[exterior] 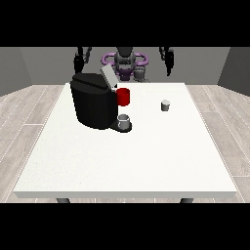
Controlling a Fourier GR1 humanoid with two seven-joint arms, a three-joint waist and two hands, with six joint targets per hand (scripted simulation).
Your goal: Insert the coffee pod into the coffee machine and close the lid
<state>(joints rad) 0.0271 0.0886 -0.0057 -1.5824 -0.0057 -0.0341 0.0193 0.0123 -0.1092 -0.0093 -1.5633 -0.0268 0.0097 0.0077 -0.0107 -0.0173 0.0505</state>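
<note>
The coffee pod (165, 105), a small grey cylinder, stands upright on the white worktop (127, 161) a little right of the frame's centre. It stands alone, and nothing touches it. To its left, well apart from it, is the black coffee machine (93, 100), in the upper left part of the worktop. Its lid (108, 76) is tilted up and open, a grey flap that points to the upper left. A red part (123, 96) shows on the right side of the machine, and a small grey cup (124, 120) sits on the machine's base below it.

The robot is at the top of the frame, behind the far edge of the worktop. The hand at the view's right (169, 62) hangs up high, above and behind the pod, and holds nothing. The hand at the view's left (78, 61) is also raised, above the machine, and holds nothing either. Whether the fingers of either hand are apart or together cannot be told from this view, as both are small and dark.

It seems that the task is at its very beginning: the pod is not yet picked up, and the lid is not yet closed. The next move probably calls for the hand at the view's right to come down over the pod and take it by its sides, keeping it upright. After that the pod must be carried left to the opening under the lid.
</note>
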